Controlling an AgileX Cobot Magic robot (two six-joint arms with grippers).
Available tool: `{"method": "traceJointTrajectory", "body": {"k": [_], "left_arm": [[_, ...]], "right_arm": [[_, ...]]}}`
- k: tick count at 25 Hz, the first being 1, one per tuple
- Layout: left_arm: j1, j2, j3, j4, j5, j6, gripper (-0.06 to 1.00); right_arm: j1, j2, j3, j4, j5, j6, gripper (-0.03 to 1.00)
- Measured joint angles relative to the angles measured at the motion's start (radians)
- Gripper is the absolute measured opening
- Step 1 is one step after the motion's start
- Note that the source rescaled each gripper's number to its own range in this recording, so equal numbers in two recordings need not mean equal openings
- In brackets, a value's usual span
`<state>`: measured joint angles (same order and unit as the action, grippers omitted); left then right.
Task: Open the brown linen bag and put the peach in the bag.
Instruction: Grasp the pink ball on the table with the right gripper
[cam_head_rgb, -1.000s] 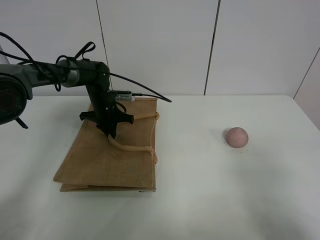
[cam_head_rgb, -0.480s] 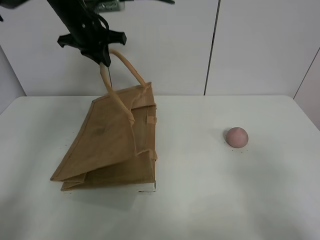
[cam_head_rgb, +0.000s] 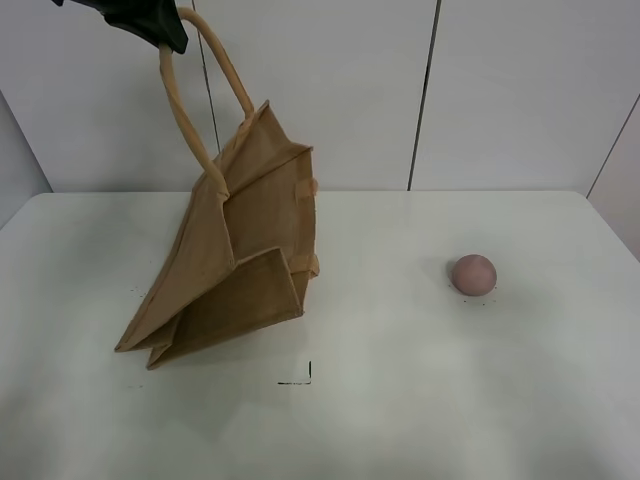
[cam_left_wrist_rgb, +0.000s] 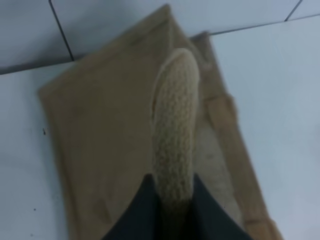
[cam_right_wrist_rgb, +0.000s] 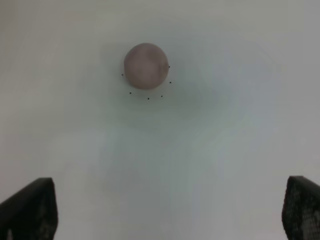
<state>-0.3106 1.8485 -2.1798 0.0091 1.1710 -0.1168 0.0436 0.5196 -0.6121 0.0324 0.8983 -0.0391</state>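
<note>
The brown linen bag (cam_head_rgb: 235, 255) hangs tilted from one beige loop handle (cam_head_rgb: 190, 100), its lower corner resting on the white table (cam_head_rgb: 420, 400). My left gripper (cam_head_rgb: 155, 22) is at the top left of the exterior view, shut on that handle. The left wrist view shows the handle (cam_left_wrist_rgb: 174, 135) pinched between the dark fingers, with the bag (cam_left_wrist_rgb: 100, 145) below. The pink-mauve peach (cam_head_rgb: 473, 273) sits on the table at the right, apart from the bag. In the right wrist view the peach (cam_right_wrist_rgb: 146, 65) lies ahead of my right gripper (cam_right_wrist_rgb: 170, 210), whose fingers are wide apart and empty.
A small black corner mark (cam_head_rgb: 300, 378) is on the table in front of the bag. A white panelled wall (cam_head_rgb: 500, 90) stands behind the table. The right arm does not show in the exterior view.
My left gripper has risen high with the handle, lifting the bag from lying flat to hanging tilted and partly unfolded. The peach has not moved.
</note>
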Motion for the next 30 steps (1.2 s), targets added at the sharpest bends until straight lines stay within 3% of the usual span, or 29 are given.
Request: {"method": "traceJointTrajectory", "body": {"k": [9, 15, 18, 23, 30], "left_arm": [[0.000, 0.000, 0.000, 0.000, 0.000, 0.001, 0.00], [0.000, 0.000, 0.000, -0.001, 0.000, 0.001, 0.00], [0.000, 0.000, 0.000, 0.000, 0.000, 0.001, 0.00], [0.000, 0.000, 0.000, -0.001, 0.000, 0.001, 0.00], [0.000, 0.000, 0.000, -0.001, 0.000, 0.001, 0.00]], "right_arm": [[0.000, 0.854, -0.419, 0.056, -0.041, -0.021, 1.00], [0.000, 1.310, -0.849, 0.086, 0.079, -0.029, 1.00], [0.005, 1.455, -0.989, 0.096, 0.146, -0.030, 1.00], [0.043, 1.574, -1.047, 0.069, 0.203, -0.024, 1.00], [0.053, 1.671, -1.051, 0.049, 0.134, 0.022, 1.00]]}}
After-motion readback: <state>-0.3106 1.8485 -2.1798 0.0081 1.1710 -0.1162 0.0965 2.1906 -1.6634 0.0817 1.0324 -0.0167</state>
